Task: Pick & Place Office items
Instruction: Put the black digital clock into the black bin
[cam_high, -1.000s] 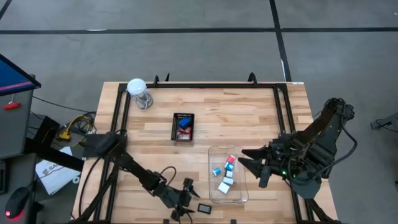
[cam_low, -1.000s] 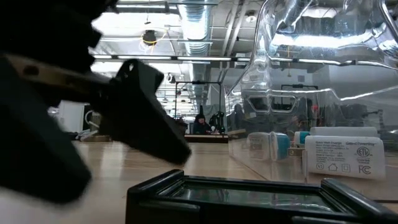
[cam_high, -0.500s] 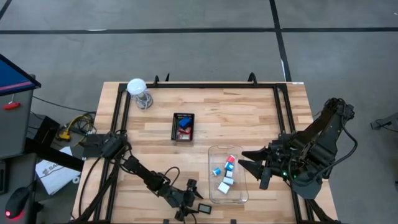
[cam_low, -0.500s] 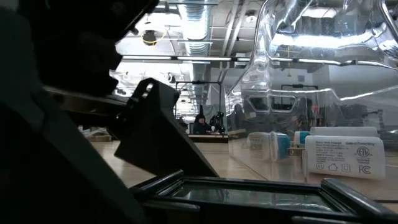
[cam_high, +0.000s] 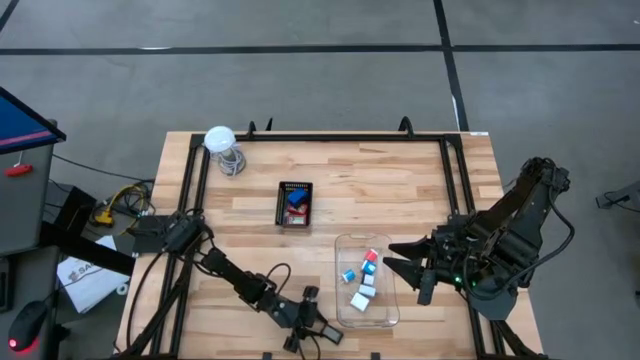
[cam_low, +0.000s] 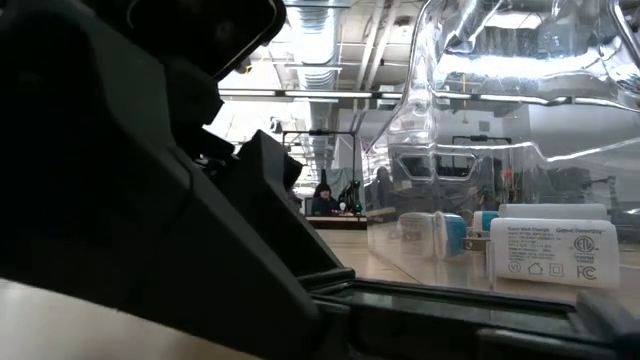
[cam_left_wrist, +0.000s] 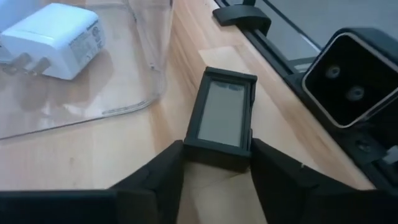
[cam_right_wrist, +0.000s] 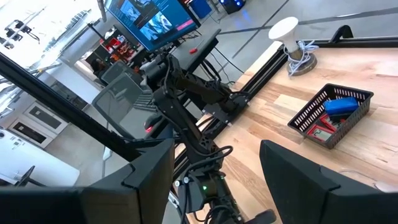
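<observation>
A flat black rectangle with a grey face (cam_left_wrist: 222, 115) lies flat on the wood at the table's near edge (cam_high: 331, 335), just left of the clear plastic box (cam_high: 365, 282). My left gripper (cam_high: 317, 327) is low over the table and open, one finger on each long side of the rectangle's end (cam_left_wrist: 216, 149). White cubes and cyan-and-red bits (cam_high: 362, 285) lie in the clear box. Blue and red pieces (cam_high: 295, 200) lie in the black mesh tray. My right gripper (cam_high: 400, 266) is open and waits right of the clear box. My left gripper comes at the black rectangle nearly level from the table's left, fingers (cam_left_wrist: 169, 168) along its length. They flank the end nearest the wrist (cam_left_wrist: 214, 154). I cannot tell whether they touch it. The rectangle lies flat on the table.
The low-view camera housing (cam_left_wrist: 348, 81) and the black table frame (cam_left_wrist: 242, 14) stand close beyond the rectangle at the near edge. The clear box wall (cam_left_wrist: 149, 50) is right beside it, with a white plug cube (cam_left_wrist: 53, 38) inside. A white ball on a wire coil (cam_high: 222, 146) stands at the far left.
My left gripper has slid along the near edge toward the table's right, up to the black rectangle, so its fingers now straddle the rectangle's end. The rectangle has shifted slightly.
</observation>
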